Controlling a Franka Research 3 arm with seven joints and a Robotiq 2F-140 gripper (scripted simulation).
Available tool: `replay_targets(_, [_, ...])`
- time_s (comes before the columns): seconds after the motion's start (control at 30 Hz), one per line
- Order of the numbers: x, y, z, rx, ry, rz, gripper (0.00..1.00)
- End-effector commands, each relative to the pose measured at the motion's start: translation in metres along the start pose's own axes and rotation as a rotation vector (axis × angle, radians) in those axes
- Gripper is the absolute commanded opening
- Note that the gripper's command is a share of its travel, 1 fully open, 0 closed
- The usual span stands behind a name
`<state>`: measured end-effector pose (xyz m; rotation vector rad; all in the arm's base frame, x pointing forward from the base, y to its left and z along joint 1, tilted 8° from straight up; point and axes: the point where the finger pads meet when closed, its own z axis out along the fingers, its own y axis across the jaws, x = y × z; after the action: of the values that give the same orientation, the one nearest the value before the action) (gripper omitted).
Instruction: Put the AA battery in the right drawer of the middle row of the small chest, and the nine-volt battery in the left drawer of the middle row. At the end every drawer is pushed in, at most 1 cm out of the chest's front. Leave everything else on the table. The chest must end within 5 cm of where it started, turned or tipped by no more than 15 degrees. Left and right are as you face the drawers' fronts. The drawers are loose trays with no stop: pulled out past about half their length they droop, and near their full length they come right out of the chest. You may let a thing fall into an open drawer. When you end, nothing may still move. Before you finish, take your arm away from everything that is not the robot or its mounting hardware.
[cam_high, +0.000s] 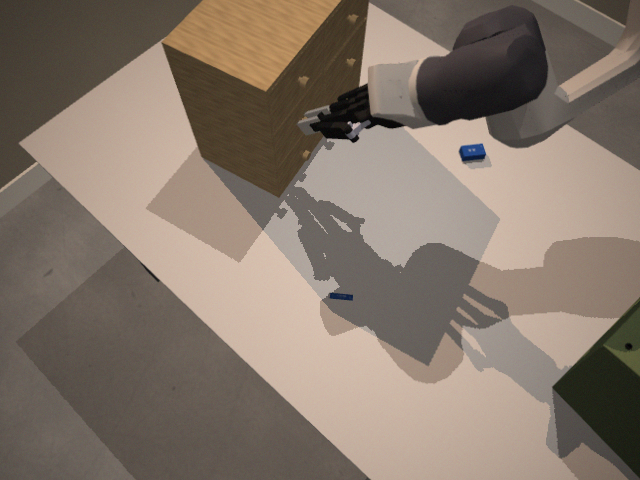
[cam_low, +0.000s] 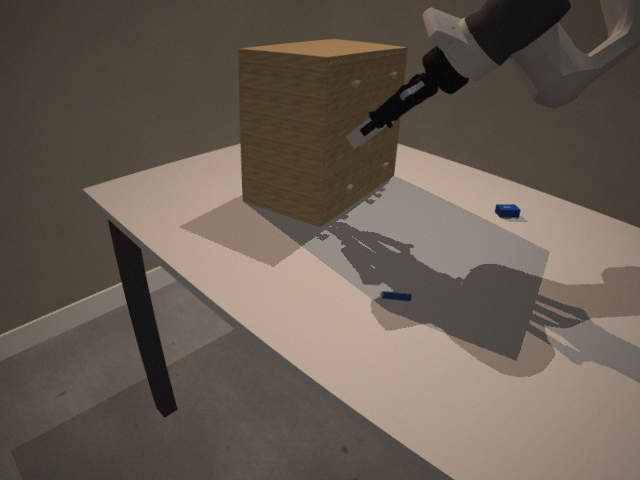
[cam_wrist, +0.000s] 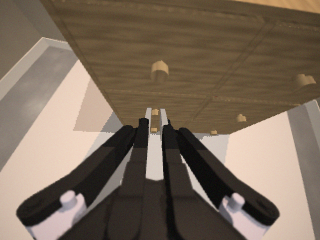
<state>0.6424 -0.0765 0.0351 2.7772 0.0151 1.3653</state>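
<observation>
The small wooden chest (cam_high: 258, 87) stands at the back of the table, with all its drawers pushed in; it also shows in the exterior view (cam_low: 315, 129). My gripper (cam_high: 306, 124) slants down at the chest's front and is shut on the knob of the middle-row left drawer (cam_wrist: 155, 113). The exterior view shows the gripper (cam_low: 357, 137) against the front. The AA battery (cam_high: 340, 296) (cam_low: 395, 296), a thin blue cylinder, lies on the table in the arm's shadow. The nine-volt battery (cam_high: 472, 151) (cam_low: 507, 210), a blue block, lies to the right of the chest.
A dark green box (cam_high: 604, 392) stands at the table's right edge. The other drawer knobs (cam_wrist: 160, 71) stick out of the chest's front. The table's near edge runs diagonally below the AA battery.
</observation>
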Motion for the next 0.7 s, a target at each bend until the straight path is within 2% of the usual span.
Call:
replay_targets(0.0, [0.000, 0.000, -0.002, 0.002, 0.001, -0.004, 0.08])
replay_targets(0.67, [-0.016, 0.000, -0.017, 0.002, 0.001, -0.004, 0.08])
